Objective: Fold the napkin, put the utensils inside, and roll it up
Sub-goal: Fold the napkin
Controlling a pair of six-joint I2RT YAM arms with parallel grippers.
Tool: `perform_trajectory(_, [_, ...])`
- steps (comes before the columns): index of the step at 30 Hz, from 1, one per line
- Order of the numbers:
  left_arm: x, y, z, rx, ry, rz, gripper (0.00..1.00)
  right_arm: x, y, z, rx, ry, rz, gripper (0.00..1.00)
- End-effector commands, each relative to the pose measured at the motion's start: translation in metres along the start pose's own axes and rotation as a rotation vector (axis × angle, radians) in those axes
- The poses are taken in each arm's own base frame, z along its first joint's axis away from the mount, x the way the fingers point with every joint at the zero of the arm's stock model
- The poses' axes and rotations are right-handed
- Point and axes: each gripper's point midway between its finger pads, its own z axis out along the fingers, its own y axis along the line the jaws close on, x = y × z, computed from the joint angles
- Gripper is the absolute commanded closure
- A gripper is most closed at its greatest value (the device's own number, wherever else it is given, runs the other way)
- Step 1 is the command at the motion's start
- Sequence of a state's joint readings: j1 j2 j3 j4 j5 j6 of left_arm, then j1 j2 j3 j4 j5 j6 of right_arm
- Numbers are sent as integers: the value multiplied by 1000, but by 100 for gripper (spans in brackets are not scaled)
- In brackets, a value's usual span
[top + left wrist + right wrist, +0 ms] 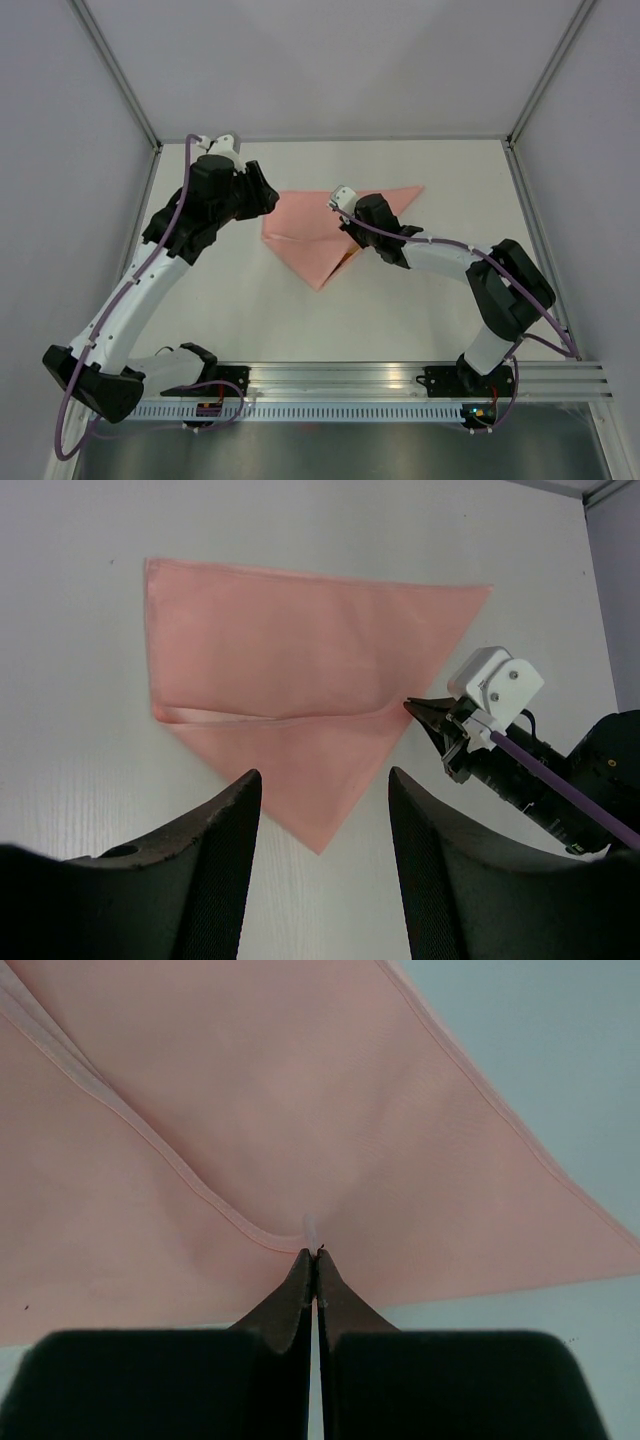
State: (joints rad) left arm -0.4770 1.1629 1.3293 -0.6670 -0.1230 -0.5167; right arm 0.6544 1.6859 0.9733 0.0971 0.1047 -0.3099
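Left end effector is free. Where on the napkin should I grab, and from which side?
Probably the napkin at its left corner, where the folded hem ends. Come in low from the left, straddling the edge: the cloth lies flat, so only an edge offers a pinch, and the right end effector is shut on the opposite edge. The left end effector is open.

A: "Where is the table (300, 320) open?"
B: "At 6 and 12 o'clock of the napkin (310, 240). The left gripper (272, 200) blocks 9 o'clock; the right arm (440, 258) bars 3 o'clock."
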Motion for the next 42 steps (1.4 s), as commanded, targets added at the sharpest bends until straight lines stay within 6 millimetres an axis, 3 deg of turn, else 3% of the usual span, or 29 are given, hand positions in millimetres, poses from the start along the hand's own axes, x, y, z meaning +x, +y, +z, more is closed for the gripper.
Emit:
perform_trajectory(1, [-4, -12, 7, 62, -19, -24, 41, 12, -5, 5, 7, 21, 9, 99])
perform_trajectory(9, [14, -11, 23, 73, 25, -33, 41, 36, -12, 7, 12, 68, 23, 99])
perform_trajectory(22, [44, -10, 49, 79, 106, -56, 42, 45, -13, 13, -27, 130, 91, 100])
perform_trajectory(27, [75, -11, 66, 103, 172, -79, 43, 53, -12, 15, -48, 176, 114, 99])
perform_trajectory(37, [130, -14, 96, 109, 285, -88, 43, 52, -19, 19, -49, 197, 155, 99])
perform_trajectory(42, [156, -16, 113, 99, 347, -77, 44, 56, -22, 20, -52, 219, 169, 93])
